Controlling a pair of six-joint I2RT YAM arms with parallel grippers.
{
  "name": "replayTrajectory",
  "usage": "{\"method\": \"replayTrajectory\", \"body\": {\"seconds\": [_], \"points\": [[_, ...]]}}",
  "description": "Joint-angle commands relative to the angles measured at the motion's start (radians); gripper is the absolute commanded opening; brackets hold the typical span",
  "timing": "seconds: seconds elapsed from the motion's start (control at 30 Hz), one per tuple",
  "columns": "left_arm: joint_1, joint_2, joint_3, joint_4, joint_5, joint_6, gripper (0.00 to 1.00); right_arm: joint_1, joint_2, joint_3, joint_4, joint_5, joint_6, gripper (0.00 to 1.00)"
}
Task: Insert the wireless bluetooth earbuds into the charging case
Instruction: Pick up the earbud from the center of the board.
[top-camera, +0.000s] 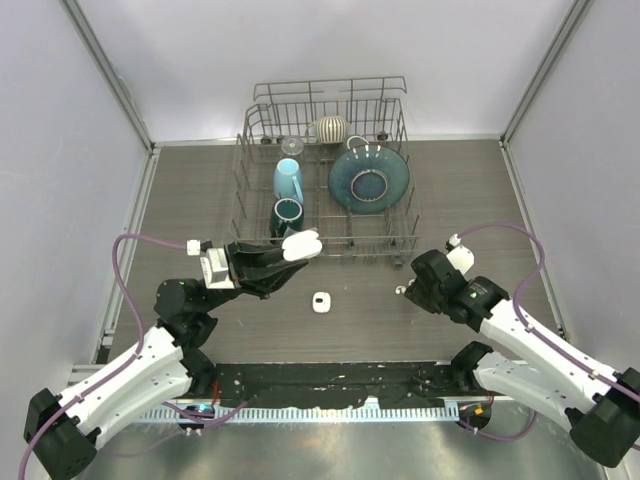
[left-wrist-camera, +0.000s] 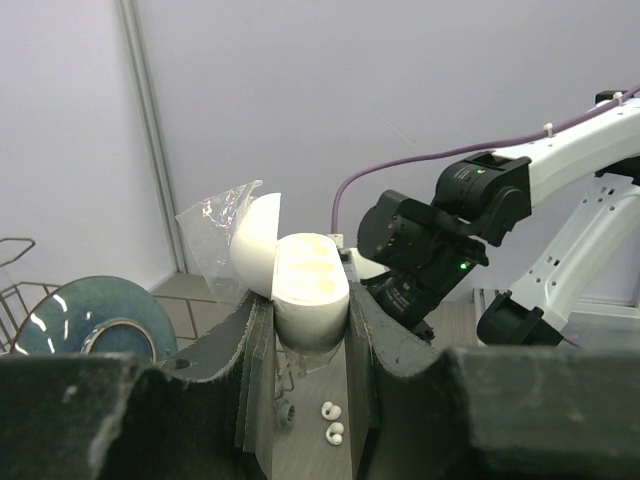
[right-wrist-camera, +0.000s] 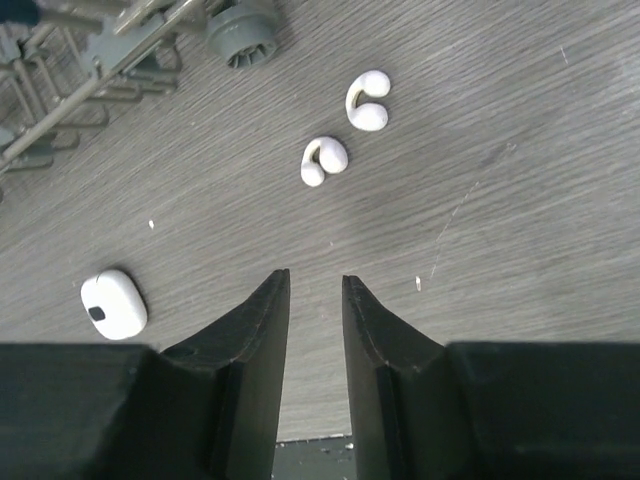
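Two earbuds (right-wrist-camera: 325, 160) loose at 12 o'clock; right gripper (right-wrist-camera: 315, 280) ajar, empty; left gripper (left-wrist-camera: 308, 305) clamping open charging case (left-wrist-camera: 310, 270); insertion pending

Top camera surveys the whole table (top-camera: 200, 190) from above and behind; left wrist looks level across it, right wrist closely down, both catching two earbuds (right-wrist-camera: 368, 117).

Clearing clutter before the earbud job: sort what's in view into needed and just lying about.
Job: open charging case, earbuds on the table.
Lying about: closed case, dish rack, plate, blue mug.
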Motion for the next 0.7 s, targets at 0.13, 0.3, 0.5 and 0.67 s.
{"method": "replayTrajectory", "body": {"seconds": [0.13,0.3,0.5,0.67], "points": [[-0.003,-0.016,-0.012,0.034,-0.012,-0.008,0.0,-0.169,0.16,-0.012,0.215,-0.12,-0.154,0.25],[-0.003,-0.007,-0.011,0.036,-0.008,-0.01,0.0,-0.186,0.252,0.028,0.258,-0.11,-0.209,0.25],[-0.003,-0.004,-0.024,0.046,-0.012,-0.016,0.0,-0.198,0.349,0.066,0.278,-0.076,-0.243,0.25],[-0.003,-0.002,-0.024,0.048,-0.017,-0.013,0.0,-0.207,0.405,0.086,0.299,-0.041,-0.268,0.25]]}}
